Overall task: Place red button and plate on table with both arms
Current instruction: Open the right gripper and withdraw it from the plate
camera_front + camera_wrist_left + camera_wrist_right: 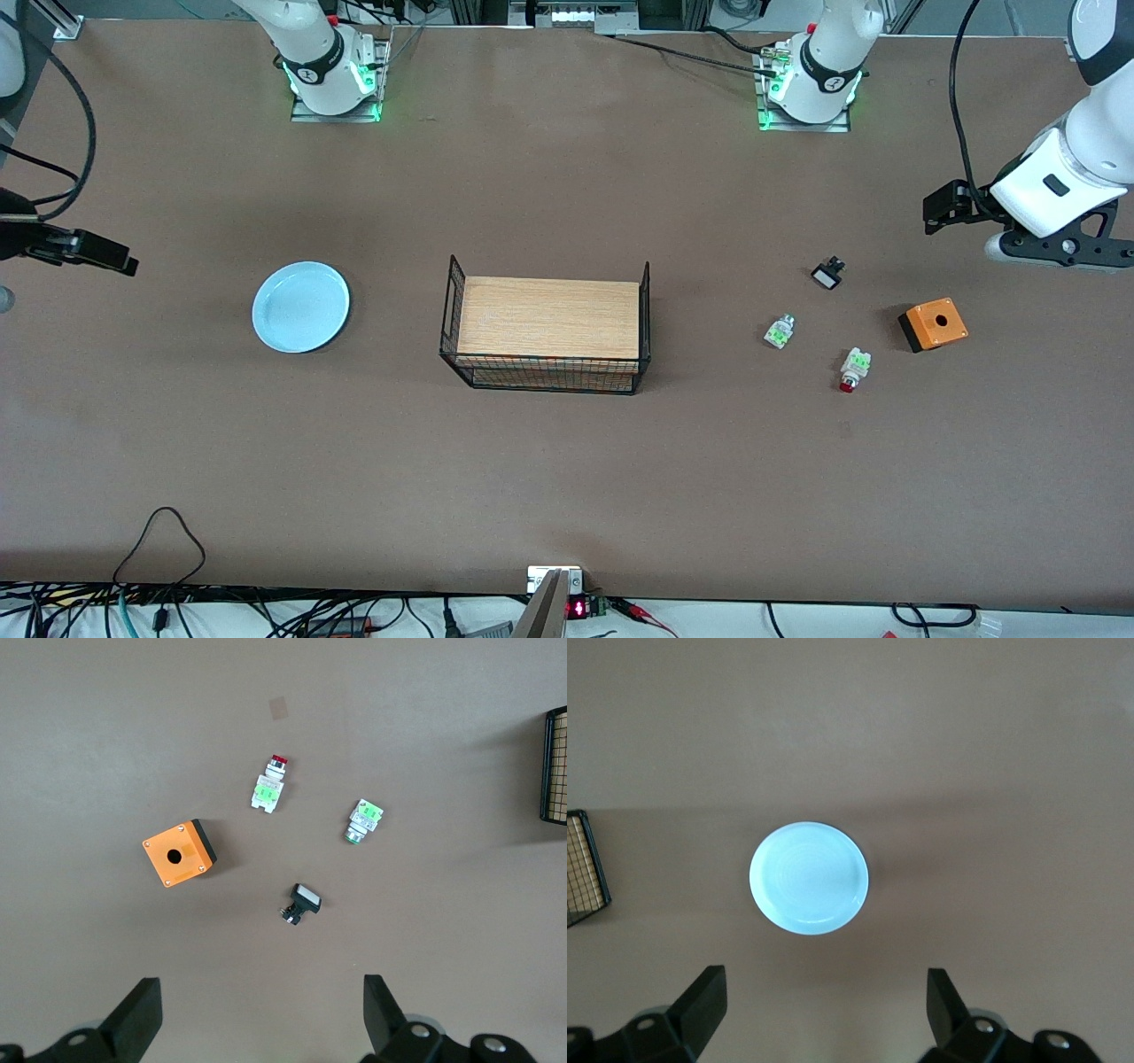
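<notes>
The red button (853, 369) lies on the brown table (567, 478) toward the left arm's end; it also shows in the left wrist view (269, 787). The pale blue plate (300, 307) lies flat on the table toward the right arm's end, and the right wrist view shows it too (809, 877). My left gripper (263, 1014) is open and empty, high over the table beside the small parts. My right gripper (826, 1010) is open and empty, high over the table beside the plate.
A wire basket with a wooden top (547, 330) stands mid-table. Near the red button lie a clear-green block (779, 331), an orange box with a hole (933, 324) and a small black-and-white part (828, 273). Cables run along the table edge nearest the front camera.
</notes>
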### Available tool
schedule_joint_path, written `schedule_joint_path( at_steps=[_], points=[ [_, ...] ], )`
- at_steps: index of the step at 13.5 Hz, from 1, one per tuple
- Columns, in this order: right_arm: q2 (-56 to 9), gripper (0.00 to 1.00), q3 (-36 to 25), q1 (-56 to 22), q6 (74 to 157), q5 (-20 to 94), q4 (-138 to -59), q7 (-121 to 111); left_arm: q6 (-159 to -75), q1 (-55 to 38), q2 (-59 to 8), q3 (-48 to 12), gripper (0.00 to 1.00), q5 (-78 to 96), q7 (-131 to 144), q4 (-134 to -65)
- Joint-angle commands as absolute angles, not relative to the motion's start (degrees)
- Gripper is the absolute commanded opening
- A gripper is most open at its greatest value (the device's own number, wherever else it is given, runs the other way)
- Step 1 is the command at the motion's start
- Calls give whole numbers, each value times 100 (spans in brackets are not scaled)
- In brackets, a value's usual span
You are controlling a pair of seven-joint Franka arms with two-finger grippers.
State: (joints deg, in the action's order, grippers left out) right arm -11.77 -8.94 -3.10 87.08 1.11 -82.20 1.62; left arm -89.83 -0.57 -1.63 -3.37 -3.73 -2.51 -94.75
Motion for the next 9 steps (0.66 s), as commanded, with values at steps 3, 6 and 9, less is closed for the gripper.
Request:
schedule_joint_path(
  at_steps=[3, 6, 9],
  points=[
    [-450, 100, -826, -343, 9140, 70, -9165, 9, -8956, -62, -114, -316, 100, -519, -246, -9439],
    [-326, 100, -809, -351, 9071, 105, -9114, 35, -8982, -70, -123, -308, 100, -527, -246, -9431],
    [-316, 100, -800, -360, 8947, 88, -9079, 18, -8965, -61, -141, -307, 100, -545, -203, -9431]
  ],
)
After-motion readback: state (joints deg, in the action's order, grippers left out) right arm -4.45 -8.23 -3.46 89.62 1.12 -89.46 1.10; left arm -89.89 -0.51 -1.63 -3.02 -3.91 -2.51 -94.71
